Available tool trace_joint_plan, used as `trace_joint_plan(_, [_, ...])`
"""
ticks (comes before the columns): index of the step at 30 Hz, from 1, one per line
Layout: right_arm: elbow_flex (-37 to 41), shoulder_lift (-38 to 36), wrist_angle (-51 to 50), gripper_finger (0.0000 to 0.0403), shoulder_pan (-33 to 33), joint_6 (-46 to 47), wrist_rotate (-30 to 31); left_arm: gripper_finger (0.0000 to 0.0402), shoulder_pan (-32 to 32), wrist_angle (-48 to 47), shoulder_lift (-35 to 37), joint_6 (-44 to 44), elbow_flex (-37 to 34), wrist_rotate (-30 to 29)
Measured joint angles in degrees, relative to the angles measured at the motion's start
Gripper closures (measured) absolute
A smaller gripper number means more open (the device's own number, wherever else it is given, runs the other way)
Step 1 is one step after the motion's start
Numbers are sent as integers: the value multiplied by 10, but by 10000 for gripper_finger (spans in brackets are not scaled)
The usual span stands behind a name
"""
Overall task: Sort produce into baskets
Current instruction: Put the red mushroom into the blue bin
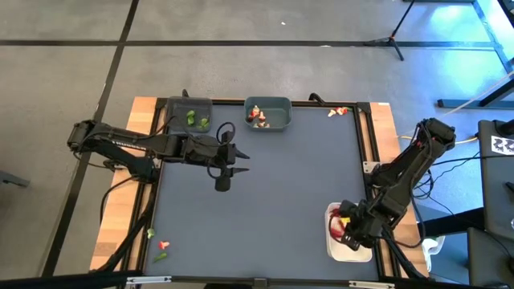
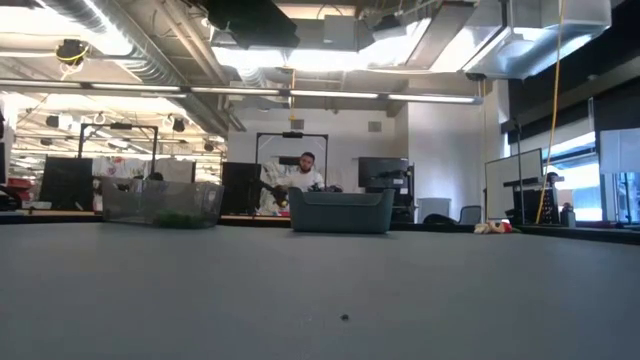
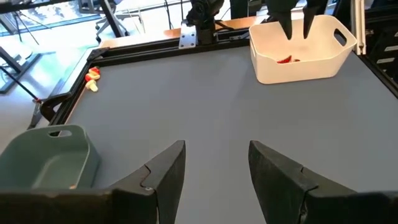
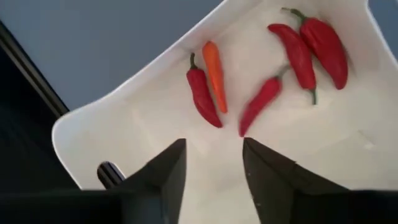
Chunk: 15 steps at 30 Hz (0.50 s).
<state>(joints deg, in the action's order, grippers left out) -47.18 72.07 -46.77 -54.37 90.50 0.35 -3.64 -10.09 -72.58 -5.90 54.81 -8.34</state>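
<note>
The chilies (image 4: 267,74), four red and one orange, lie loose on the floor of the white tray (image 1: 351,251), which sits near the right front corner of the tabletop (image 1: 265,193). The right claw (image 4: 214,168) hangs directly over the tray with its fingers apart and nothing between them, so the step in hand looks like a drop just made. To finish it well, the claw should rise straight up until its fingers clear the tray wall, then swing toward the stray pieces without dragging the light tray along.

Green pieces (image 1: 195,120) sit in the dark grey bin (image 1: 186,113) and tan-and-red ones (image 1: 257,117) in the grey-teal bin (image 1: 270,114), both along the far edge. Unsorted produce remains: a small cluster (image 1: 339,111) at the far right edge and another (image 1: 160,246) on the mat near its front left corner.

The left claw (image 1: 223,180) waits open and empty above the mat near the far bins.

Only the right wrist view counts and colours the chilies; the high view shows just a red patch there. The left wrist view shows the right claw's two fingers (image 3: 286,18) dipping over the tray from the side. The low view shows the two far bins and a person in the room behind, and the left claw at the top edge, but not the right one.
</note>
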Motion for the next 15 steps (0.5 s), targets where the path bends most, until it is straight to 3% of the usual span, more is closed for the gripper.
trace_joint_plan(4, [0, -3, -1, 224, 0, -8, -5, 229, 0, 0, 0, 0, 0, 0])
trace_joint_plan(10, [-13, -17, 3, 222, 0, -8, 2, 229, 0, -4, 0, 18, 0, 0])
trace_joint_plan(15, [-48, -23, 3, 226, 5, -52, 91, 229, -7, -42, 1, 48, 0, 0])
